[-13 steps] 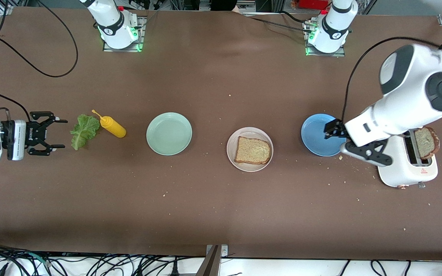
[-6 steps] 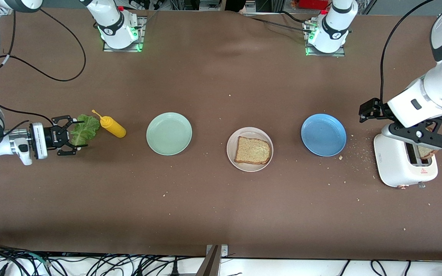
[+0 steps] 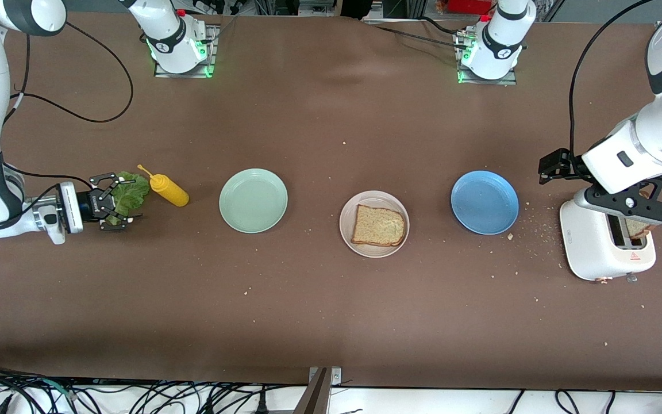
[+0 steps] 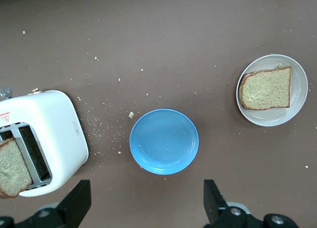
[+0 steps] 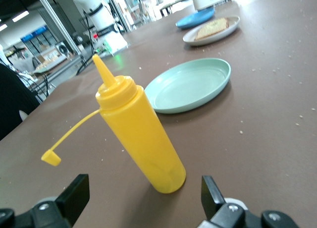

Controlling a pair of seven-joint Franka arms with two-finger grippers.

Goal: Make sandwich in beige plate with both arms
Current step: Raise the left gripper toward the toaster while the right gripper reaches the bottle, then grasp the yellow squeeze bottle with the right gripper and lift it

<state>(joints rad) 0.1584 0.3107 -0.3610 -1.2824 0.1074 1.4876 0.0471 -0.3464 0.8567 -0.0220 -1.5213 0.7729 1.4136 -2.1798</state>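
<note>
From my station I see the white right arm reaching low along its end of the table, wrist laid nearly flat, and its black right gripper (image 3: 117, 211) sits at the ruffled green lettuce leaf (image 3: 128, 194) with fingers spread wide, one on each flank of the leaf; I cannot tell whether they touch it. In the right wrist view the two fingertips (image 5: 74, 191) stand apart at the frame's edge with the yellow plastic squeeze bottle (image 5: 138, 139) between them farther off, its cap hanging loose on a thin strap, and the leaf itself does not show there. The bottle lies just beside the lettuce, toward the middle of the table. Next along sits the round mint green plate (image 3: 253, 200), with nothing on it. The round pale beige plate (image 3: 374, 223) is near the table's centre and holds one square slice of brown wholemeal bread (image 3: 379, 226), lying flat. The round blue plate (image 3: 485, 202) follows, bare too, with crumbs scattered on the brown table (image 3: 331, 310) between it and the white two-slot toaster (image 3: 598, 247). The white left arm bends down over the toaster, and the black left gripper (image 4: 146, 200) hangs above it with fingers wide open, holding nothing. A second slice of brown bread (image 4: 11, 168) stands in one toaster slot, mostly covered by the gripper in the front view.
</note>
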